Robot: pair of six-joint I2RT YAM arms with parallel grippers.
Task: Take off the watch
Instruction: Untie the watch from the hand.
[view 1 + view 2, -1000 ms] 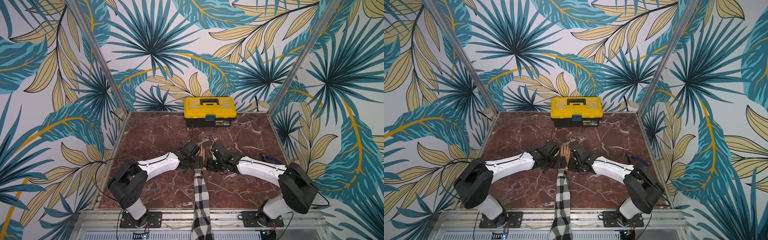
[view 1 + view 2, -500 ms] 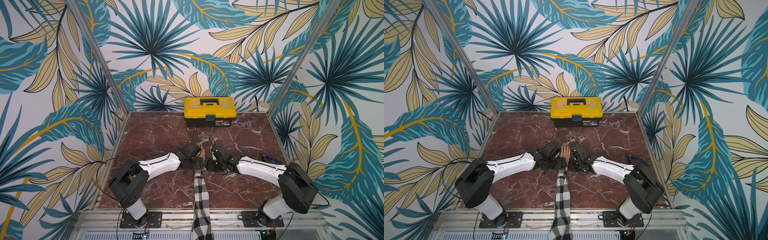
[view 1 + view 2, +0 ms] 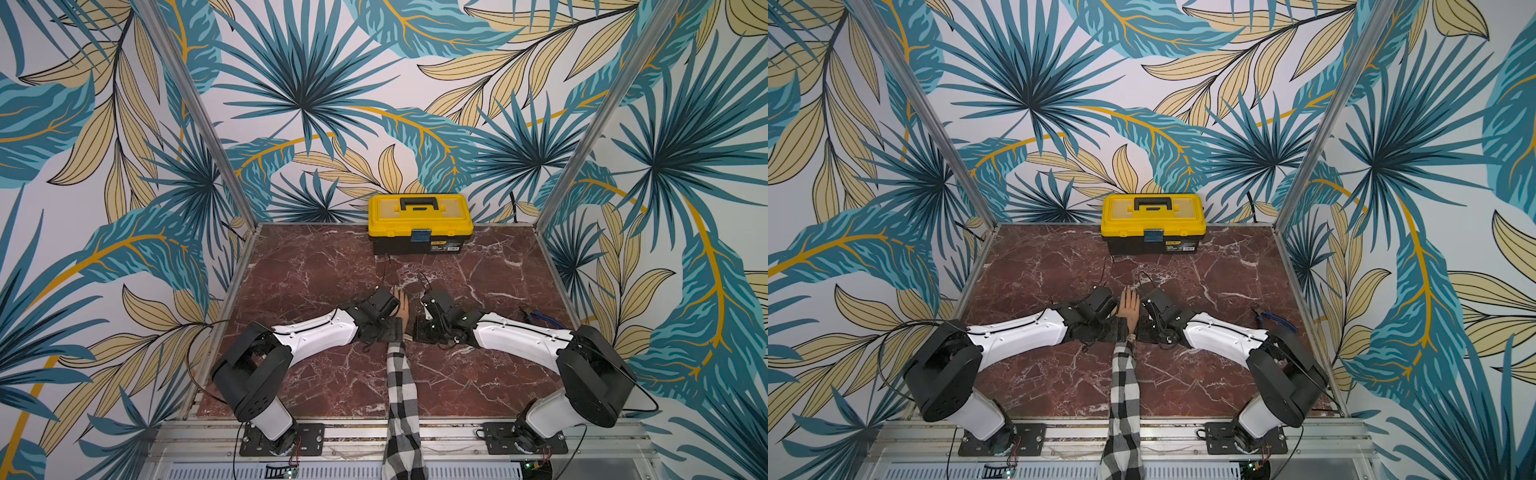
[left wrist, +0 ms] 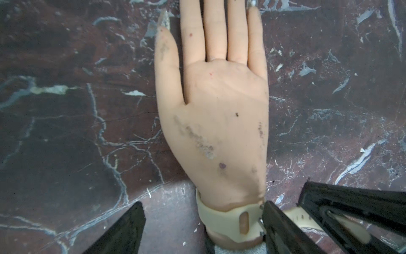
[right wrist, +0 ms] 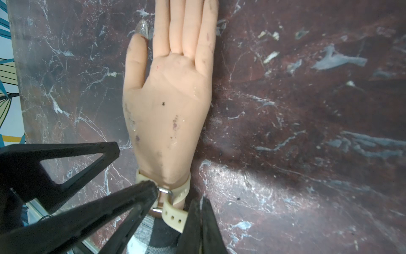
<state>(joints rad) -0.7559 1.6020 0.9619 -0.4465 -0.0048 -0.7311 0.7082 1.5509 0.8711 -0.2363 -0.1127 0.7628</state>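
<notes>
A red-brown marble table (image 3: 316, 266) fills the floor of the cell. The left arm (image 3: 316, 336) and the right arm (image 3: 515, 336) reach inward from either side. A yellow toolbox (image 3: 419, 220) sits at the far edge. A dummy arm in a checked sleeve (image 3: 401, 386) lies down the middle, its hand (image 4: 219, 110) flat, fingers pointing at the toolbox. The watch (image 4: 222, 222) is wrapped round that wrist, its strap running crosswise to the forearm, and the loose holed tail points out on the little-finger side. The right gripper (image 5: 198, 211) is pinched tight on that tail. The left gripper (image 4: 203, 203) stands wide, straddling the wrist, one fingertip touching the small metal buckle (image 5: 164, 192)
</notes>
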